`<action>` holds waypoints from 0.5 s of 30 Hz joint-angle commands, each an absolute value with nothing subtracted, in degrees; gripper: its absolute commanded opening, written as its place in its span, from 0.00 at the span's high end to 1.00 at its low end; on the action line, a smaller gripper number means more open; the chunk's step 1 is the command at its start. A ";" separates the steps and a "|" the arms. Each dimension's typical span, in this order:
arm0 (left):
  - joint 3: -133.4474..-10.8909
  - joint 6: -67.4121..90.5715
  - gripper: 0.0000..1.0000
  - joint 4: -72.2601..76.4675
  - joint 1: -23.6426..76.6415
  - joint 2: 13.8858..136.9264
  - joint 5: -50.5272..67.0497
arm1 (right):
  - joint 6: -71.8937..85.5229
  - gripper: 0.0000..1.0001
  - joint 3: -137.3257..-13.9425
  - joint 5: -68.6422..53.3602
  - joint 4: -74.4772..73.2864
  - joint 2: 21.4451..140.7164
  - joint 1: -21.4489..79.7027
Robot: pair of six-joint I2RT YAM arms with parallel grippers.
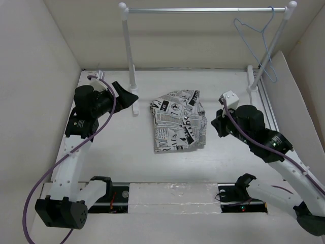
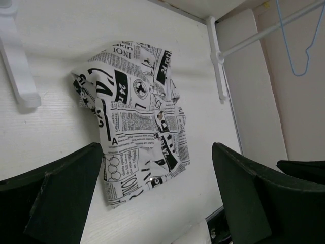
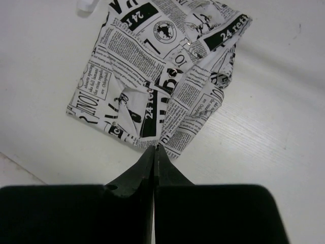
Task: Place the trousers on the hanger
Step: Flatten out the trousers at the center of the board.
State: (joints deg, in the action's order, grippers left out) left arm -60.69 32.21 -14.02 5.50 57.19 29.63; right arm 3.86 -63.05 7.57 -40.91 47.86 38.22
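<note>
Folded trousers on table (untouched)

The trousers are soft white fabric printed all over with black newspaper text and headlines. They are folded into a compact, slightly rumpled, roughly square bundle that lies flat on the middle of the counter, with layers overlapping and a few small metal studs showing near the centre. The hanger is a thin pale blue wire triangle that hangs by its hook, tilted, from the right end of the silver rail at the back, well apart from the trousers.
</note>
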 commanded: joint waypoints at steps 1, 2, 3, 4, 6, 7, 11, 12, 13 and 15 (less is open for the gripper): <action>-61.09 31.20 0.14 -14.94 5.10 55.99 27.52 | 5.54 1.00 -62.40 6.50 -40.51 47.81 37.88; -60.91 31.29 0.14 -15.46 5.10 55.81 26.99 | 5.62 1.00 -62.40 6.33 -40.95 47.99 37.88; -60.73 30.51 0.14 -16.08 5.10 55.81 26.03 | 5.62 1.00 -62.32 6.07 -41.04 48.25 37.88; -60.65 30.24 0.17 -16.87 5.10 55.98 26.02 | 5.54 1.00 -62.14 5.72 -40.96 48.25 37.88; -59.77 29.71 0.23 -17.05 5.10 55.72 25.93 | 5.54 0.87 -61.27 4.92 -40.34 47.99 37.88; -59.33 29.71 0.32 -16.53 5.10 55.37 26.19 | 5.45 0.83 -60.82 4.66 -40.08 47.55 37.88; -60.54 30.32 0.50 -13.80 10.62 56.33 23.21 | 5.80 0.57 -58.45 1.42 -38.24 47.72 37.88; -61.86 30.76 0.51 -12.67 11.85 57.38 21.81 | 5.89 0.49 -58.19 1.15 -37.97 47.81 37.88; -63.18 31.72 0.51 -12.22 12.91 60.09 21.36 | 5.89 0.46 -57.84 0.88 -37.79 47.99 37.88; -67.31 32.34 0.51 -11.95 15.63 62.57 19.26 | 5.89 0.38 -57.83 0.70 -37.53 48.34 37.88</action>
